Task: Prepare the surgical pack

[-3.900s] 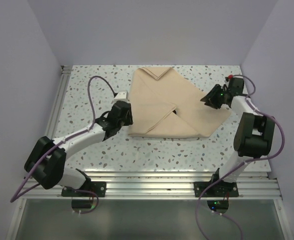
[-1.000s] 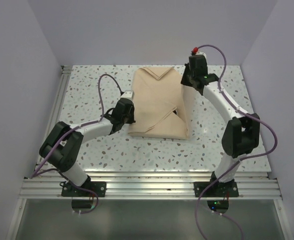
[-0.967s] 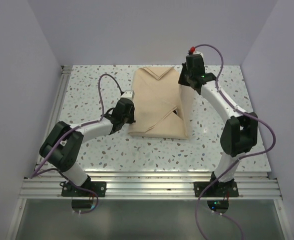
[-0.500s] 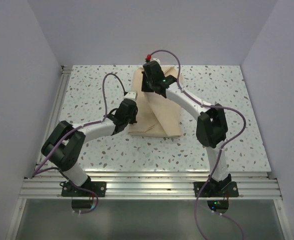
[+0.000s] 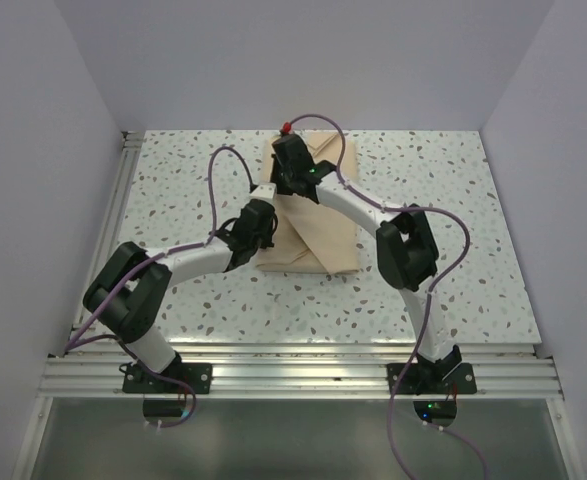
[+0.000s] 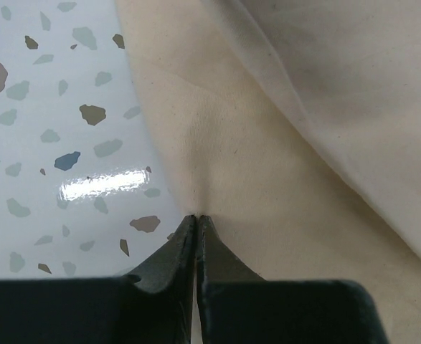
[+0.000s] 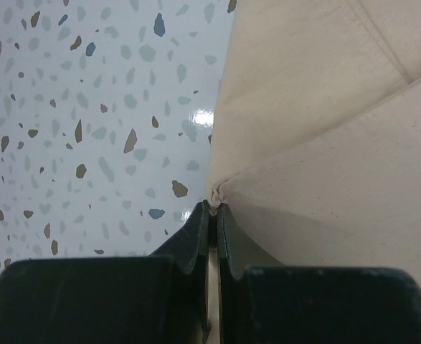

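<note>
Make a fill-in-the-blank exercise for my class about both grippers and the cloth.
The right gripper pinches a fold of the tan cloth with jaws ____ (open/shut).
The left gripper holds the cloth's ____ (left/right) edge.
The cloth lies on a speckled ____.
Answers: shut; left; table.

Speckled terrazzo table (image 5: pixel 163 190) (glossy, catching light) boxed by plain lavender walls (image 5: pixel 373 60).

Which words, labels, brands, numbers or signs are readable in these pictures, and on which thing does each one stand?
No readable text in any view.
The tan cloth bundle, the speckled table, the walls, the left arm and the right arm show no label, number or sign.
</note>
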Robot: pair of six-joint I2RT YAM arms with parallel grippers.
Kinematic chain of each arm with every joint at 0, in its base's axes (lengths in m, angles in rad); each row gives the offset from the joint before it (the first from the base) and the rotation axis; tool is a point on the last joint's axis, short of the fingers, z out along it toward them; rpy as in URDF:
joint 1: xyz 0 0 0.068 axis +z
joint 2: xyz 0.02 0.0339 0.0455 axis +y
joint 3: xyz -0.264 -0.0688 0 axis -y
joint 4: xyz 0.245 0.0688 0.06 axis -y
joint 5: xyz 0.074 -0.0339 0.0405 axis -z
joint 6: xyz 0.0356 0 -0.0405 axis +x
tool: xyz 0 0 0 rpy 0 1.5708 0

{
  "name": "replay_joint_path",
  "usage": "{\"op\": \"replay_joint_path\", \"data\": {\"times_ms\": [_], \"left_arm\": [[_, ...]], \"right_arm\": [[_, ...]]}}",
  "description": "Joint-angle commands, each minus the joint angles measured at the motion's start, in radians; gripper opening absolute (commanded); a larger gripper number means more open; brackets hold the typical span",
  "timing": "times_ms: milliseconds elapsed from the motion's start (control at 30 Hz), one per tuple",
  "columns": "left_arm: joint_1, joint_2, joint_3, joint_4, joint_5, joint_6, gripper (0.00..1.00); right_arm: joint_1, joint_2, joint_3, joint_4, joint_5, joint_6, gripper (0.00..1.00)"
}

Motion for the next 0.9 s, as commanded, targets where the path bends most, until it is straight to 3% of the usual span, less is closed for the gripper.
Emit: {"op": "replay_joint_path", "data": {"times_ms": [0,467,700,867], "left_arm": [[-0.017,-0.006,0.02,0.045,-0.004,0.017,0.04],[-0.025,0.001,0.023,0.044,-0.023,0.022,0.04],[-0.022,-0.014,0.009,0.039,-0.026,-0.006,0.1],[0.001,-0.046,-0.017,0.044,-0.026,-0.033,0.19]], "right_arm": [[0.023,0.026,0.06,0.133,-0.062,0.072,0.0],[0.026,0.108,-0.004,0.271,-0.163,0.179,0.0],[0.023,0.077,-0.047,0.308,-0.19,0.194,0.34],[0.003,0.036,-0.043,0.303,-0.181,0.184,0.45]]}}
